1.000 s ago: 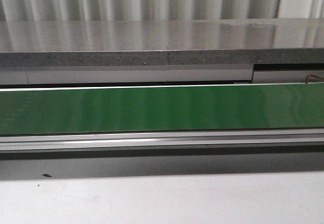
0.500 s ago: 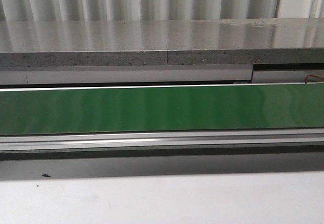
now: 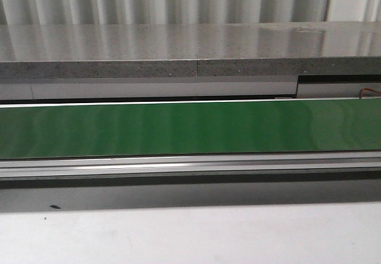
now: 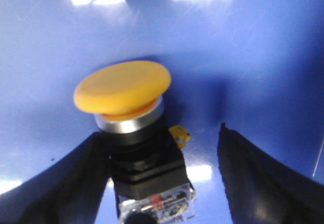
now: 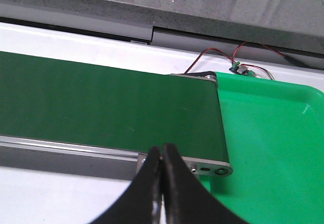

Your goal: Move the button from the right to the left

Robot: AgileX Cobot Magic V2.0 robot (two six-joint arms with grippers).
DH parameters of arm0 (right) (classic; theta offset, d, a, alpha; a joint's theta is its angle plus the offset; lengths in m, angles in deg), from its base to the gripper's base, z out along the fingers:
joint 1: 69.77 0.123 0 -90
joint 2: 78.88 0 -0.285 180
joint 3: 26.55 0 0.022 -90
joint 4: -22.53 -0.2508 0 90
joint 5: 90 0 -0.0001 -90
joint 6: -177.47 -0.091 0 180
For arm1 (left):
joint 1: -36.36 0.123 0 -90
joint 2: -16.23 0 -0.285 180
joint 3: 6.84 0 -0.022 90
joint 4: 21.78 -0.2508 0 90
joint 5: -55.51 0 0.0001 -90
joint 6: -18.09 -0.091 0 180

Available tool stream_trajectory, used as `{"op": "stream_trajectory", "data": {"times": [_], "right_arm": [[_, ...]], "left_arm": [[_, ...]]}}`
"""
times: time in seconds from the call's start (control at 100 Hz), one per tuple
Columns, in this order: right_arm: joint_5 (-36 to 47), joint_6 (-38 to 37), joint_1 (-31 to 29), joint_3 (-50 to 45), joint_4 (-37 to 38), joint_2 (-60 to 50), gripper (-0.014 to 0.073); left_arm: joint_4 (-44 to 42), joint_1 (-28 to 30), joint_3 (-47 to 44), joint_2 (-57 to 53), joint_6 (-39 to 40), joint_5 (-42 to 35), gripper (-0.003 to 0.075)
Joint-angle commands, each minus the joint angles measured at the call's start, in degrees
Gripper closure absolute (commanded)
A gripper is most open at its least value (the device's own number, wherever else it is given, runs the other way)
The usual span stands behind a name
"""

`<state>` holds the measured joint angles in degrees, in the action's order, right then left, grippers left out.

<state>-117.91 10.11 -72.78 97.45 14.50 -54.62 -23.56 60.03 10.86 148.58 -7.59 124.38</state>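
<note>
The button (image 4: 124, 90) shows only in the left wrist view. It has a round orange-yellow cap, a silver ring, a black collar and body, and a clear base. It rests on the blue floor of a container (image 4: 263, 72). My left gripper (image 4: 161, 130) is open around it: one finger (image 4: 76, 173) is against the button's body, the other (image 4: 253, 173) stands well apart from it. My right gripper (image 5: 162, 150) is shut and empty, over the near rail at the belt's end. Neither gripper nor the button shows in the front view.
A green conveyor belt (image 3: 190, 127) runs across the front view, with a metal rail (image 3: 190, 165) in front and a grey stone ledge (image 3: 190, 49) behind. In the right wrist view the belt (image 5: 101, 102) ends at a green tray (image 5: 273, 143). Red and black wires (image 5: 223, 57) lie behind.
</note>
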Motion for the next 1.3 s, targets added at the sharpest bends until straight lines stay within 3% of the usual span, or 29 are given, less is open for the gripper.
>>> {"op": "stream_trajectory", "data": {"times": [0.0, 0.25, 0.34, 0.44, 0.65, 0.88, 1.13, 1.29], "right_arm": [[4.21, 0.48, -0.08, 1.59, -0.50, 0.39, 0.0660], [4.21, 0.48, -0.08, 1.59, -0.50, 0.39, 0.0660], [4.21, 0.48, -0.08, 1.59, -0.50, 0.39, 0.0660], [4.21, 0.48, -0.08, 1.59, -0.50, 0.39, 0.0660], [4.21, 0.48, -0.08, 1.59, -0.50, 0.39, 0.0660], [4.21, 0.48, -0.08, 1.59, -0.50, 0.39, 0.0660], [4.21, 0.48, -0.08, 1.59, -0.50, 0.39, 0.0660], [4.21, 0.48, -0.08, 1.59, -0.50, 0.39, 0.0660]], "left_arm": [[0.05, 0.13, 2.51, -5.29, 1.23, -0.01, 0.0279], [-0.79, 0.13, 3.28, -12.11, 6.18, -2.73, 0.0286], [-0.65, -0.39, 3.28, -14.64, 8.23, -2.62, 0.0336], [-0.56, -2.07, 3.28, -17.74, 9.76, -3.00, 0.0433], [-0.56, -8.19, 1.42, -24.43, 15.91, -5.91, 0.0743], [0.08, -15.19, -7.37, -32.34, 22.92, -10.85, 0.0741], [7.73, -21.13, -18.64, -40.58, 23.07, -19.94, 0.0741], [7.73, -25.19, -25.92, -46.69, 23.07, -25.40, 0.0741]]}}
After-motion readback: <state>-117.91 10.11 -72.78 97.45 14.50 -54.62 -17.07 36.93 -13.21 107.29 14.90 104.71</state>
